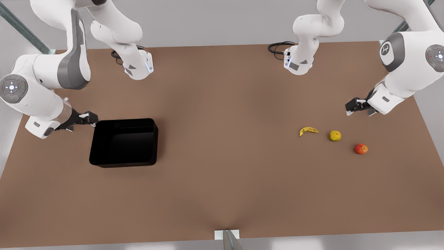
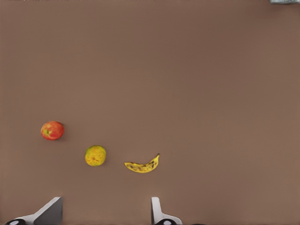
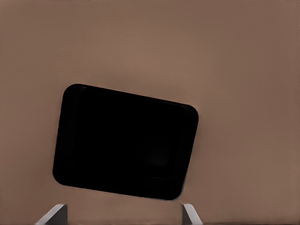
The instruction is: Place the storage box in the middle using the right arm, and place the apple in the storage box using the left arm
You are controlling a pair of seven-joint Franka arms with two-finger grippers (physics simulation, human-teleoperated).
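The black storage box (image 1: 123,143) rests on the brown table at the front view's left, with nothing in it; it is also in the right wrist view (image 3: 124,143). My right gripper (image 1: 91,119) hovers open just off the box's far-left corner, its fingertips (image 3: 56,213) spread wide. The red apple (image 1: 361,149) lies at the front view's right and appears in the left wrist view (image 2: 52,131). My left gripper (image 1: 351,107) hangs open above the table behind the fruits, apart from the apple, with its fingers (image 2: 157,211) holding nothing.
A yellow-green round fruit (image 1: 335,135) and a small banana (image 1: 308,130) lie in a row beside the apple. Both arm bases (image 1: 138,67) with black cables stand at the table's back edge. A wide stretch of bare table (image 1: 225,146) separates box and fruits.
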